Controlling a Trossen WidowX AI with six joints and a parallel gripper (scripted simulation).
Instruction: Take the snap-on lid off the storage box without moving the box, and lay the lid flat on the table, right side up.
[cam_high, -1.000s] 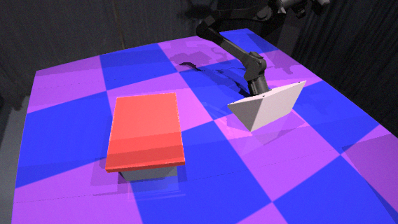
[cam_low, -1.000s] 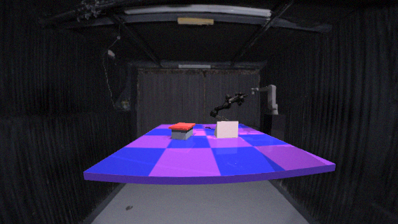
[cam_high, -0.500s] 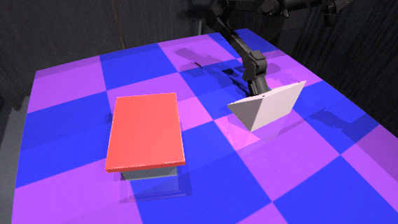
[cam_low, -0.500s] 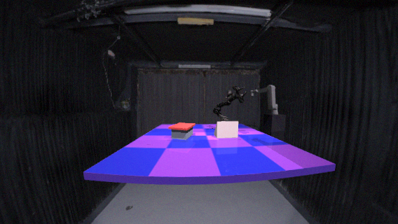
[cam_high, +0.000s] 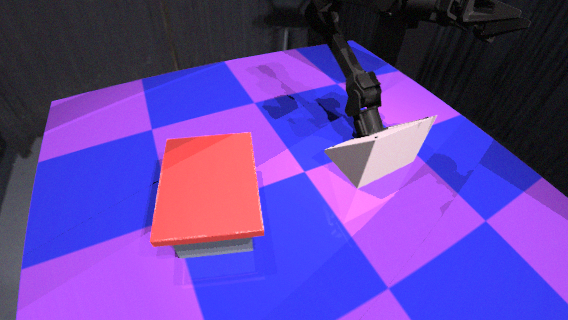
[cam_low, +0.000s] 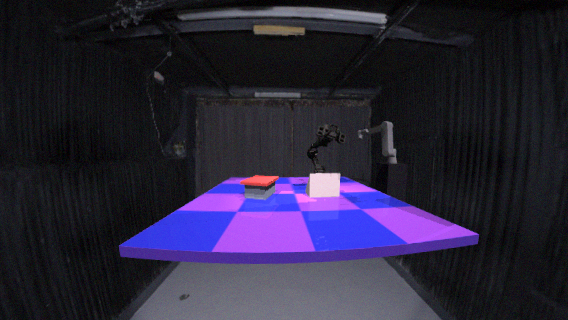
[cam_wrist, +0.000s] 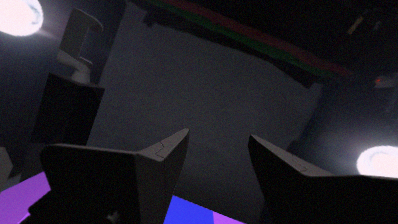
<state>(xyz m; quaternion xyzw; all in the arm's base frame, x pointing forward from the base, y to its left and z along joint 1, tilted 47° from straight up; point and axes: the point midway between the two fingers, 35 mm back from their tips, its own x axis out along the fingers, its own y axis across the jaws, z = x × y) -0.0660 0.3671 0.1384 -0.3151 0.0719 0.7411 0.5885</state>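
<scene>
Dark corrugated walls surround our bench (cam_high: 90, 200) (cam_low: 270, 230), checkered in blue and purple. On it sits the grey storage box (cam_high: 215, 247) (cam_low: 259, 192), with the red lid (cam_high: 207, 187) (cam_low: 259, 180) across its top. Well apart from both, our tool (cam_high: 500, 20) (cam_wrist: 218, 137) hangs raised, its fingers partly spread with nothing between them. As we judge it, all the work is left: reaching the lid, unsnapping it while the box stays put, then laying it flat, right side up.

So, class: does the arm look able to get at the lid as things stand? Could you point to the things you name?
Probably yes: the lid (cam_high: 207, 187) (cam_low: 259, 180) lies uncovered atop the box (cam_high: 215, 247) (cam_low: 259, 192); the white block (cam_high: 395, 152) (cam_low: 324, 185) stands off to one side.
</scene>
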